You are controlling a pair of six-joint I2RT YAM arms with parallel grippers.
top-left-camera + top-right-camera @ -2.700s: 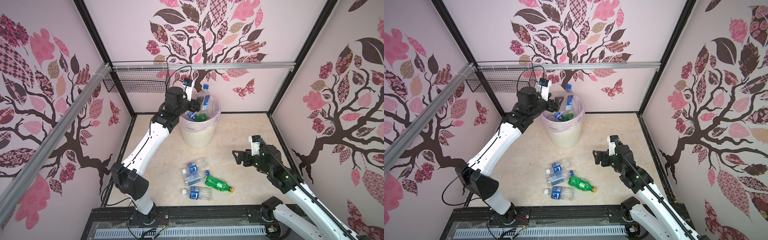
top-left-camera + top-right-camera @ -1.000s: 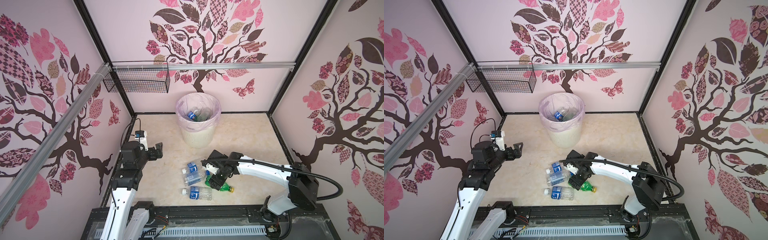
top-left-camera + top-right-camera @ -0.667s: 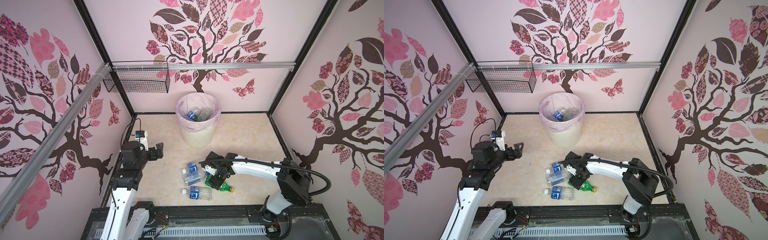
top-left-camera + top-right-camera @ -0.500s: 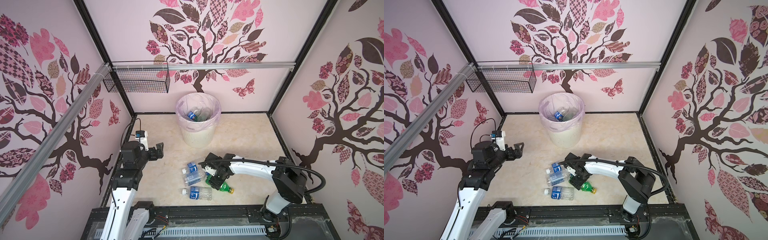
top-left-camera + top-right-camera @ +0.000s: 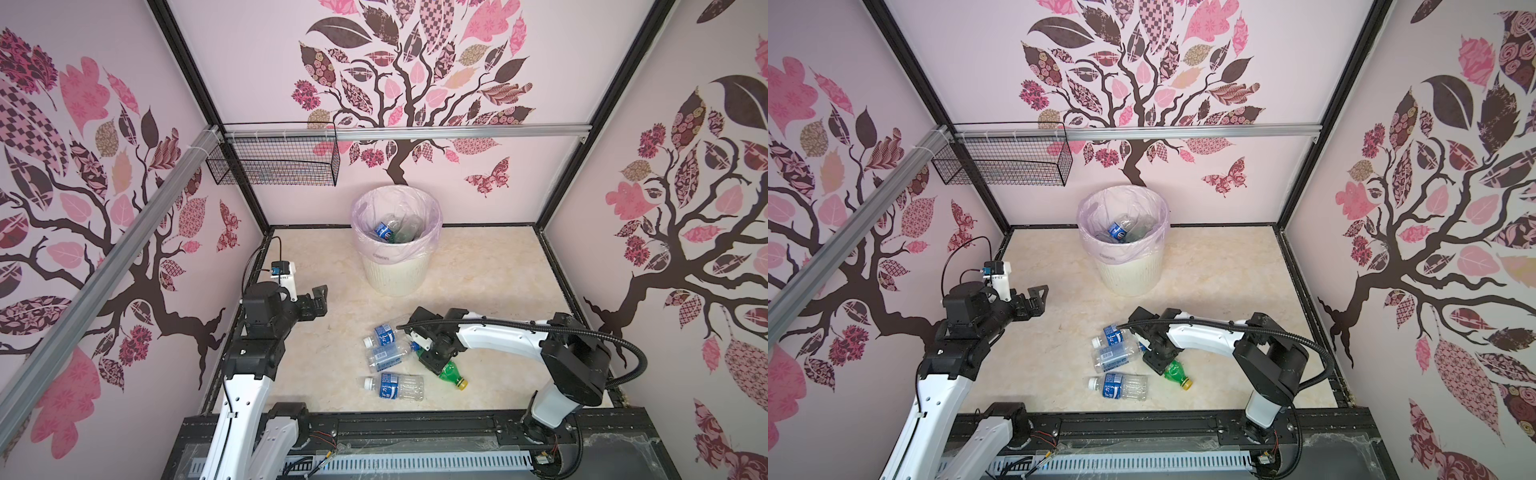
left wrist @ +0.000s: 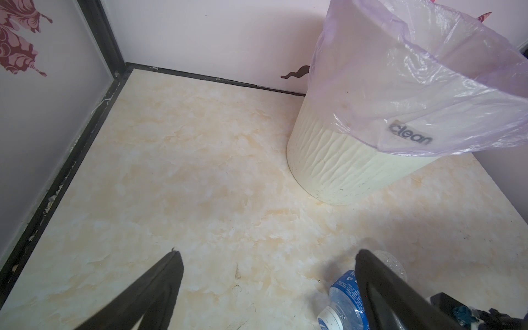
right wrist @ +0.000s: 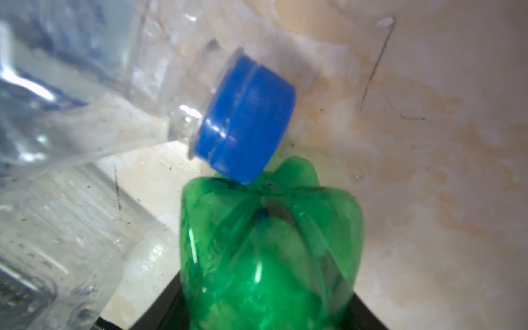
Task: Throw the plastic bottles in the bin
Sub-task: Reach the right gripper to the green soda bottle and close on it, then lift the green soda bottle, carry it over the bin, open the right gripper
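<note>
Found left gripper at far left, held above the floor, fingers spread wide, nothing between them. Noted three clear bottles lying together mid-floor, and the bin upright behind them near the back wall, a blue-labelled bottle inside. Found right gripper low just beside that cluster, jaws either side of the green bottle lying there, blue cap of a clear one touching its base; cannot tell whether truly pinching or only bracketing.
</note>
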